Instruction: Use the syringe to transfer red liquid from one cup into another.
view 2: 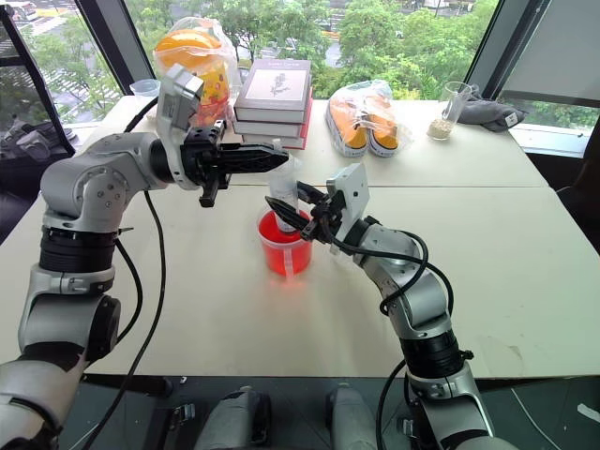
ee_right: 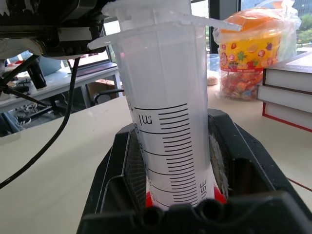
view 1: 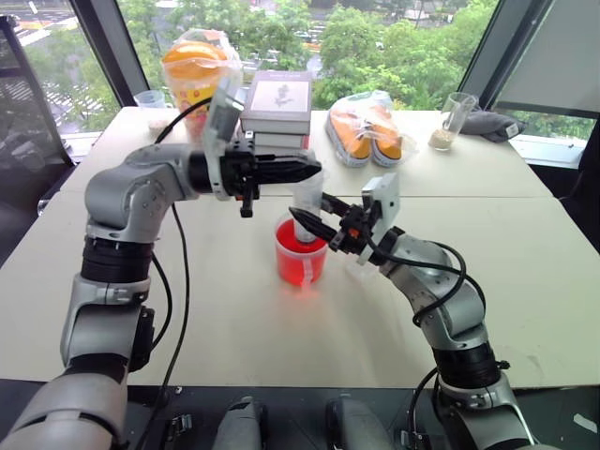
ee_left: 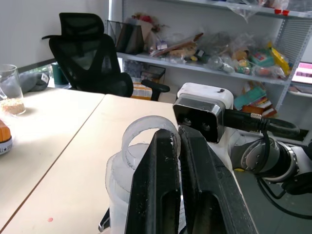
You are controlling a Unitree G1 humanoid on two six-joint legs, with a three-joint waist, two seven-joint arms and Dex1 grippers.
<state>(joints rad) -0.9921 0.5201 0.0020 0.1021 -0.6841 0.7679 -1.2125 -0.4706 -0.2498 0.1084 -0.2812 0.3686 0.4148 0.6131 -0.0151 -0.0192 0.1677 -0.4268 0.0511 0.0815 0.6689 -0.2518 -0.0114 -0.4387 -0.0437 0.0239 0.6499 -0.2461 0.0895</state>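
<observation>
The syringe stands upright with its lower end inside the vivid red cup of red liquid at the table's middle. My right gripper is shut on the clear graduated barrel, reaching in from the right. From the left, my left gripper comes in level above the cup. Its fingers are shut on the ring of the white plunger at the syringe's top. Red shows at the barrel's bottom in the right wrist view. The other cup is out of view.
At the table's far side lie a stack of books, a bagged orange-lidded snack jar and bagged shoes. Clear cups with beige grains stand far left and far right. A dark cloth is beyond.
</observation>
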